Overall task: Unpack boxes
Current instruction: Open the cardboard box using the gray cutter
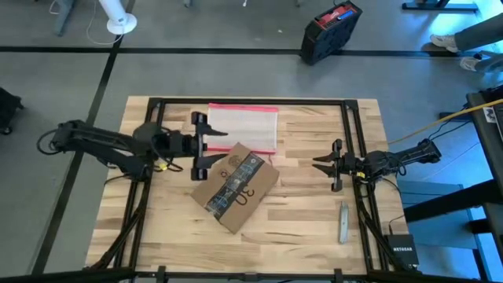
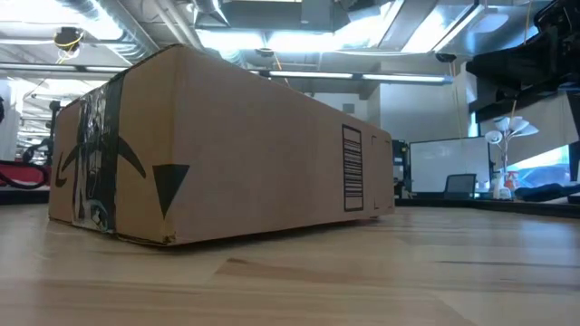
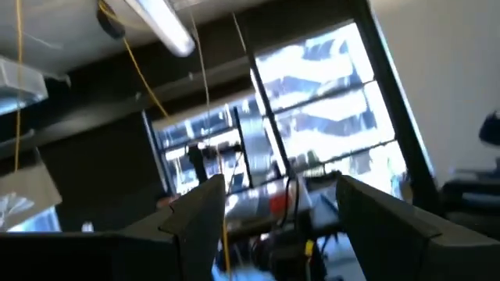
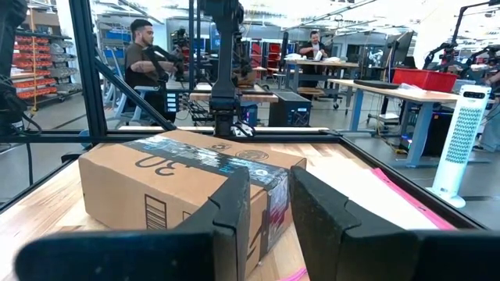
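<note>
The brown cardboard box lies on its broad bottom at the middle of the table, turned askew, with the black tape strip and arrow logo on top. It fills the low view and shows in the right wrist view. My left gripper hangs open above the box's far left corner, tipped upward, so its wrist view sees only the ceiling and windows. My right gripper waits at the right, level, pointing at the box; its fingers stand a little apart with nothing between them.
A clear pouch with a pink-red edge lies flat just beyond the box. A grey tool lies near the front right. A black frame borders the table. A black and red case stands on the floor. People stand beyond the table.
</note>
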Motion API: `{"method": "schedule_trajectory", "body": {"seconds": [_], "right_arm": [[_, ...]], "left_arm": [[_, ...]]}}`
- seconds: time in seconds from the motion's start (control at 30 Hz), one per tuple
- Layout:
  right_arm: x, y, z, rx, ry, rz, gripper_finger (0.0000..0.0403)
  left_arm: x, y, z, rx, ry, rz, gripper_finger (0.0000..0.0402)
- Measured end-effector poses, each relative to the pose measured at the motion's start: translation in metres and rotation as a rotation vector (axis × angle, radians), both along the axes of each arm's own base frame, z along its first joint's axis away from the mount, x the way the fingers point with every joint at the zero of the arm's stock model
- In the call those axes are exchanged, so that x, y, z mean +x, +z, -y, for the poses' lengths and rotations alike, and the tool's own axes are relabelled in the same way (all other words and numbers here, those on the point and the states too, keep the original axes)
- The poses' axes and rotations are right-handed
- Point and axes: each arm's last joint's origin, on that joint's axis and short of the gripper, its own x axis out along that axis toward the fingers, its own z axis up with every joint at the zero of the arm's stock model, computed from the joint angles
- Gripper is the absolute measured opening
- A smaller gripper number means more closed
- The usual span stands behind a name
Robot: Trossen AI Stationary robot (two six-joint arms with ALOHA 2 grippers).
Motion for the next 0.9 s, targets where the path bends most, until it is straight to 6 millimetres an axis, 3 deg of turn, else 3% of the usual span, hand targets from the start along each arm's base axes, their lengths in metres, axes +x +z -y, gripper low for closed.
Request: {"method": "schedule_trajectory", "body": {"seconds": [0.13, 0.27, 0.5, 0.9], "right_arm": [[0.000, 0.000, 0.000, 0.000, 0.000, 0.000, 0.0083], [0.000, 0.000, 0.000, 0.000, 0.000, 0.000, 0.0083], [0.000, 0.000, 0.000, 0.000, 0.000, 0.000, 0.0083], [0.000, 0.000, 0.000, 0.000, 0.000, 0.000, 0.0083]], "left_arm": [[0.002, 0.019, -0.010, -0.042, 0.076, -0.123, 0.0235], [0.002, 0.022, -0.025, -0.097, 0.166, -0.287, 0.0235], [0.000, -0.004, -0.044, -0.216, 0.257, -0.561, 0.0235], [0.006, -0.045, -0.044, -0.332, 0.299, -0.900, 0.0235]]}}
